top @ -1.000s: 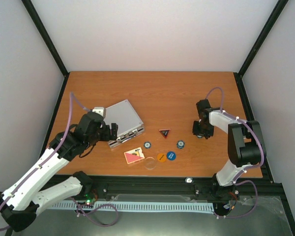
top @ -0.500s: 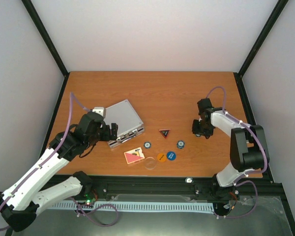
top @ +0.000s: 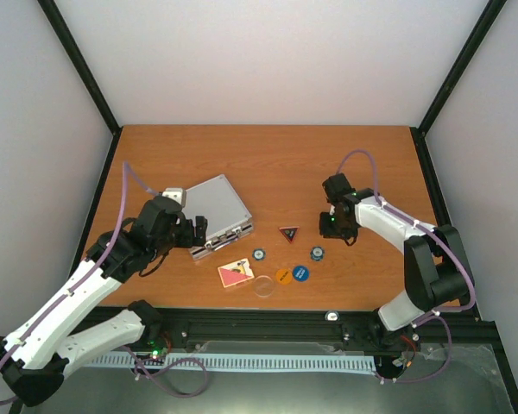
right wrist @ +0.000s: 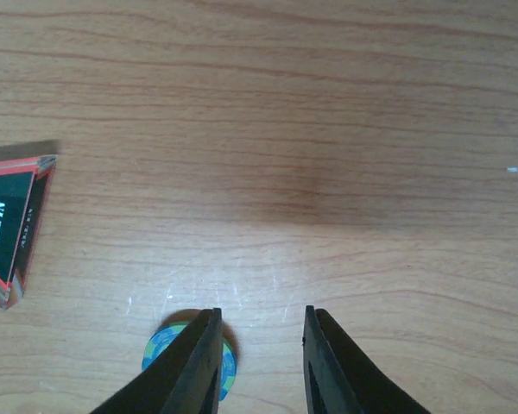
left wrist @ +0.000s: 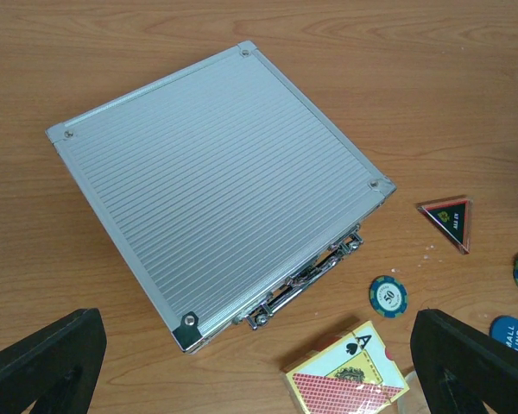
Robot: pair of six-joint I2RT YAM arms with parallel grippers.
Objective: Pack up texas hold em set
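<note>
The silver ribbed case (top: 216, 210) lies closed on the table, its latches (left wrist: 302, 280) facing the loose pieces. My left gripper (top: 193, 229) is wide open and empty at the case's near corner, with the case (left wrist: 211, 177) between and beyond its fingers. The pink card deck (top: 235, 273), two blue-white chips (top: 258, 254) (top: 317, 253), the orange disc (top: 282, 276), the blue disc (top: 300, 273), the clear disc (top: 263, 285) and the red-black triangle (top: 288, 233) lie in front. My right gripper (right wrist: 261, 345) is open and empty above a chip (right wrist: 229, 366) partly hidden under its left finger.
The wooden table (top: 268, 159) has black frame posts at its corners and a black rail along the near edge. In the left wrist view the deck (left wrist: 350, 375), a chip (left wrist: 388, 296) and the triangle (left wrist: 449, 220) lie right of the case.
My right gripper has moved left, from the table's right side towards the triangle and the right chip. The left arm and the pieces have not moved.
</note>
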